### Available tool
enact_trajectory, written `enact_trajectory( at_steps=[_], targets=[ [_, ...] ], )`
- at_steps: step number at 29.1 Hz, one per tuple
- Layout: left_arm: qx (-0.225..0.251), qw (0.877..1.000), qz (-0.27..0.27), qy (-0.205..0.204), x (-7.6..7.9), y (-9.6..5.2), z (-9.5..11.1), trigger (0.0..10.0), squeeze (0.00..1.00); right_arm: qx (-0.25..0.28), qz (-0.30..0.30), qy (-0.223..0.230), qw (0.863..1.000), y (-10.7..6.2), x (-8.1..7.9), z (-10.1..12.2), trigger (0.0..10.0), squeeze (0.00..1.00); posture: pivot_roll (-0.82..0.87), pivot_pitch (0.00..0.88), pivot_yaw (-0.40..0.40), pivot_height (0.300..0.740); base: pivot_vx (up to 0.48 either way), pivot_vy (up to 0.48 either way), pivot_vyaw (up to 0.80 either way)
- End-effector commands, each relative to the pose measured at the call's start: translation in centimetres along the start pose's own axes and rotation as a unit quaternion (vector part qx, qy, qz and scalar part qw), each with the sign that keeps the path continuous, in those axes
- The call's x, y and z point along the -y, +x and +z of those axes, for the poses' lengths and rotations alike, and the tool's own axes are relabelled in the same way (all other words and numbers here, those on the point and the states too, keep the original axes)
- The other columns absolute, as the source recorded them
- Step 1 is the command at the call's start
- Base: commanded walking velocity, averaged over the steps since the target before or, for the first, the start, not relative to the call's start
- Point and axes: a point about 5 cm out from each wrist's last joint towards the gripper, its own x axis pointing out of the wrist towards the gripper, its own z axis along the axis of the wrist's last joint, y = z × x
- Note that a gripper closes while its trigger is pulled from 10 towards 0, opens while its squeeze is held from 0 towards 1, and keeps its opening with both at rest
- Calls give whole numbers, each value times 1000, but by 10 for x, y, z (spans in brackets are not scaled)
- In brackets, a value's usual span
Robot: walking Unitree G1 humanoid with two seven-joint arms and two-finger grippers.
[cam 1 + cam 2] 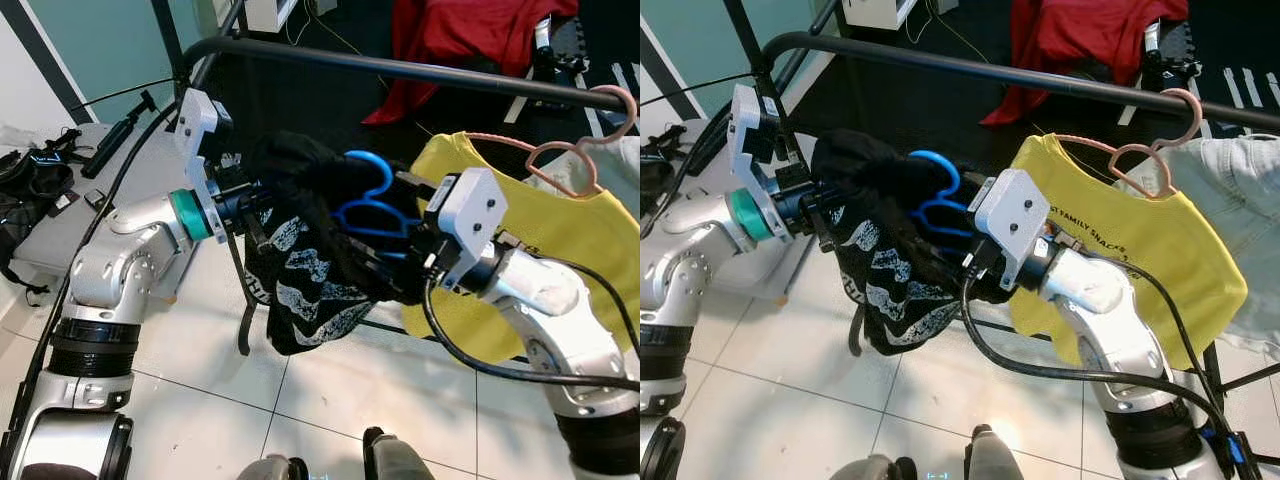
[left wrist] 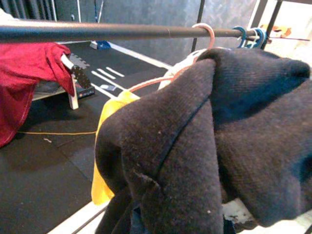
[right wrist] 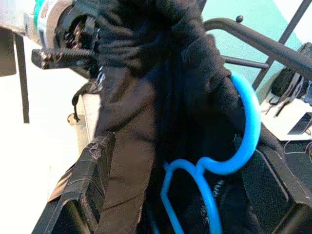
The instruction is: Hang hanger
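Right gripper [image 3: 165, 195]: two black fingers [image 3: 83, 185] spread to either side of a black garment [image 1: 300, 250] and the blue hanger [image 1: 365, 205] threaded through it. Whether the fingers press on the cloth cannot be told. The hanger's hook [image 3: 246, 126] curls up just past the fingertips, free of any rail.

Left gripper [image 1: 825, 215]: reached in from the opposite side, teal-ringed wrist [image 1: 190, 215] behind it, fingers buried in the upper folds of the same garment. Grip state cannot be told; the cloth hides the fingertips. In the right wrist view one ribbed finger [image 3: 63, 56] shows beside the dark fabric.

Black garment: bunched between the two grippers, white print on its lower half, hanging down toward the tiled floor [image 1: 330, 400]. It sits below and in front of the black clothes rail [image 1: 400, 70], apart from it.

Blue hanger: held with the garment between the grippers, under the rail, hook pointing up.

Rail contents: a pink hanger [image 1: 1160, 140] hooked on the rail to the robot's right, carrying a yellow T-shirt [image 1: 1170, 250] with dark lettering; pale denim [image 1: 1250, 180] just beside that. In the left wrist view, more blue hooks [image 2: 248, 36] sit farther along the rail.

Surroundings: red cloth [image 1: 470, 35] beyond the rail; a grey table [image 1: 90, 200] with black gear at the robot's left.
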Motion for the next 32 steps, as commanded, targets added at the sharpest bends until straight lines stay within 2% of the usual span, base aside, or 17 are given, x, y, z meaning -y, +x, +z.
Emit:
enact_trajectory(
  at_steps=[1,3,6,8,9,12,13,15,18,19,27,28,31,32],
  targets=[
    [15,1000,-2,9,-2,-3,8,0,0,-3,-1,-2,1000,-3,0,1,10000,0,-142,83,87,740,0,0,0],
    [18,1000,-4,13,-3,-2,10,0,0,-26,29,9,999,-10,-6,-4,10000,0,-146,79,91,740,0,0,0],
    [19,1000,-4,14,-4,-2,10,0,0,-34,43,16,998,-13,-8,-5,10000,0,-150,80,93,740,0,0,0],
    [20,1000,-6,15,-3,0,10,0,0,-41,65,44,996,-19,-11,-5,10000,0,-152,79,94,740,0,0,0],
    [20,1000,-6,15,-3,0,10,0,0,-41,65,44,996,-19,-11,-5,10000,0,-152,79,94,740,0,0,0],
    [25,1000,-12,13,-2,3,11,0,0,-41,88,107,989,-30,-12,-4,10000,0,-156,78,100,740,0,0,0],
    [25,1000,-12,13,-2,3,11,0,0,-41,88,107,989,-30,-12,-4,10000,0,-156,78,100,740,0,0,0],
    [27,999,-15,12,-2,4,12,0,0,-39,101,141,984,-35,-13,-5,10000,0,-156,78,101,740,0,0,0],
    [27,999,-15,12,-2,4,12,0,0,-39,101,141,984,-35,-13,-5,10000,0,-156,78,101,740,0,0,0],
    [27,999,-17,13,-2,5,12,0,0,-34,108,162,980,-39,-13,-4,10000,0,-156,79,100,740,0,0,0],
    [27,999,-19,14,-2,6,12,0,0,-38,123,171,977,-43,-14,-3,10000,0,-157,79,100,740,0,0,0],
    [26,999,-23,12,1,7,10,0,0,-60,140,160,975,-51,-14,-2,10000,1000,-167,77,100,740,0,0,0],
    [26,999,-23,12,1,7,10,0,0,-60,140,160,975,-51,-14,-2,10000,1000,-167,77,100,740,0,0,0],
    [26,999,-27,9,2,8,8,0,0,-79,152,142,975,-57,-12,-2,10000,1000,-178,76,107,740,0,0,0]
  ],
)
